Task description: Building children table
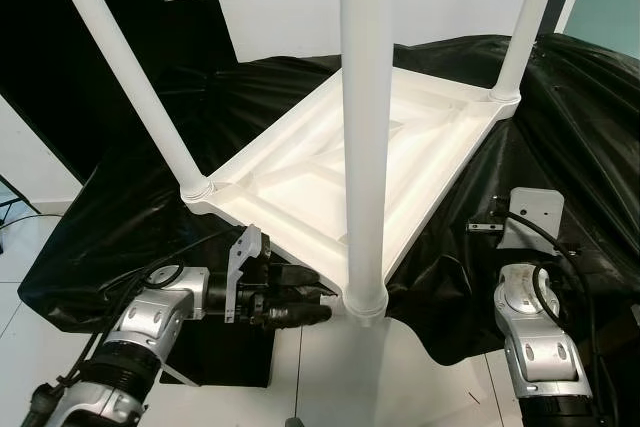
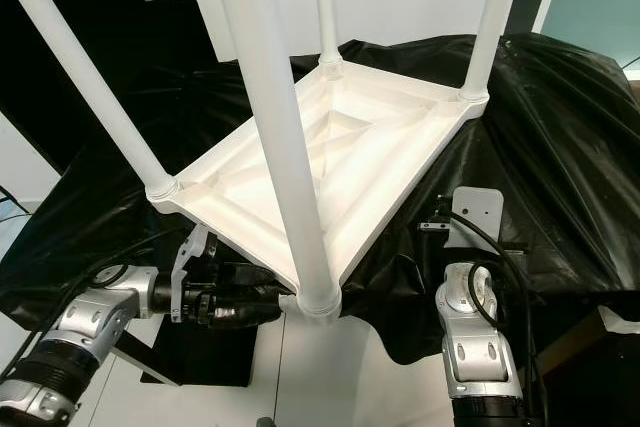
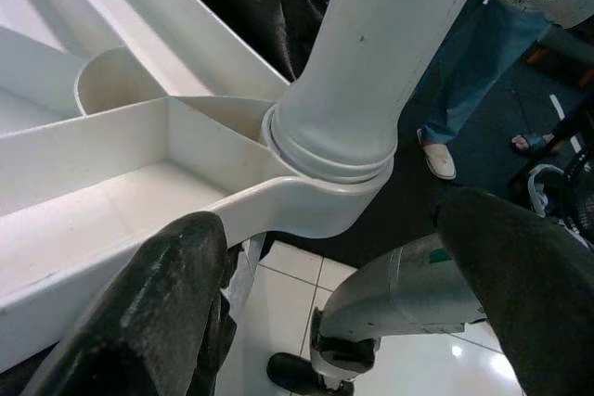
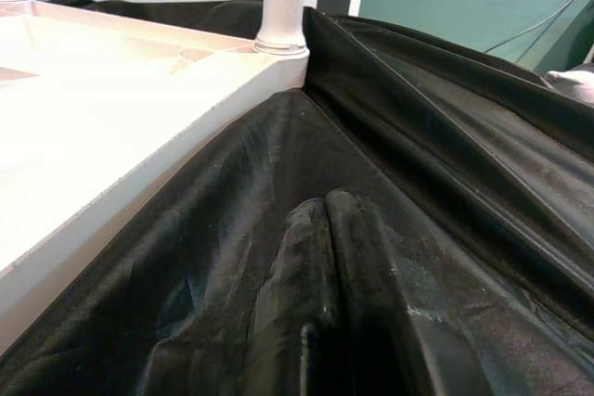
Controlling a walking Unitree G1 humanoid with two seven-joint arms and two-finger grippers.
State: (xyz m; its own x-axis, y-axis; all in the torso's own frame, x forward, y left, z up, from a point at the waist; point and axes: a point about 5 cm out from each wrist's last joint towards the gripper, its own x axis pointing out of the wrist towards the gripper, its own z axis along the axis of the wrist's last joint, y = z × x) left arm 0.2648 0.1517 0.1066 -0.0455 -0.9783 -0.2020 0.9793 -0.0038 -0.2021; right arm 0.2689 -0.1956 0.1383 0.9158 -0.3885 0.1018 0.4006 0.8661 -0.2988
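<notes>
White plastic is what the little table top (image 1: 360, 162) is made of, and it is lying upside down on a black cloth (image 1: 140, 207) so that its legs can point up. In the left eye view, the near leg (image 1: 366, 127) is standing in the corner closest to the robot, and that corner is sticking out past the cloth, over the floor. The left gripper (image 1: 325, 299) is reaching in just under the table's near edge, beside that corner. It is probably there to steady the corner or the leg.

In the right eye view, all four legs are standing up, so the table is looking almost built. The right arm (image 2: 472, 332) is waiting low by the cloth.

In the left wrist view, the left gripper's fingers (image 3: 167, 312) are spread wide apart and holding nothing. The near leg's socket (image 3: 325, 159) is sitting just beyond them. A person's feet (image 3: 436, 155) are showing on the floor behind.

In the right wrist view, the right gripper (image 4: 327, 257) is pressed shut with nothing in it, pointing at the cloth beside the table's edge.

No words or labels can be read anywhere.
</notes>
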